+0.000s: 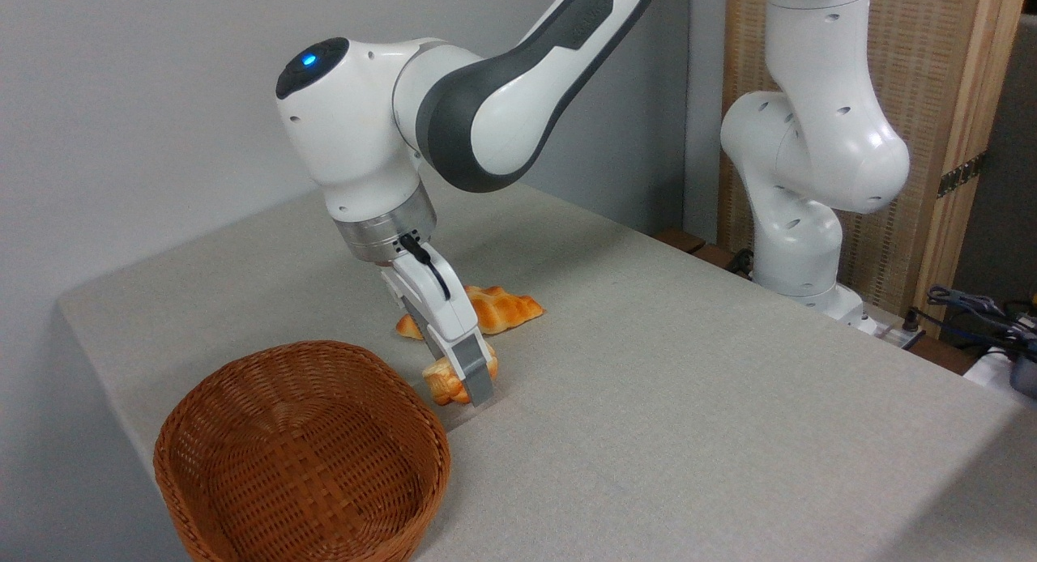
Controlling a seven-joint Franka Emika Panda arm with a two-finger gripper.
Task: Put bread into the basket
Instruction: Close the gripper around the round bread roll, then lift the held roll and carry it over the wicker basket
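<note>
The arm [486,84] is stretched from the upper right of the picture down toward the left, with its grey and white link sloping to a bulky white wrist [348,133] on which a blue light is lit. Below the wrist a metal ring is seen, and from it the hand is tilted down and to the right, so that the gripper [470,376] is pointed obliquely at the table [689,400]. A black cable is laid along the side of the hand.

The near grey finger [474,372] is in front of the bread [441,381]; the other finger is hidden behind it. The gripper is open around the bun, which is not yet held between the fingers. Only the left, orange-brown part of the bun and a little of its right side are shown, the rest being covered by the finger. Whether the bun is just touching the cloth or is slightly above it cannot be told with certainty.

The bread is located just beside the far right rim of the basket [243,416], outside it. The basket is placed at the lower left of the table. Behind the gripper a longer loaf [502,307] is lying on the table, partly covered by the hand.
</note>
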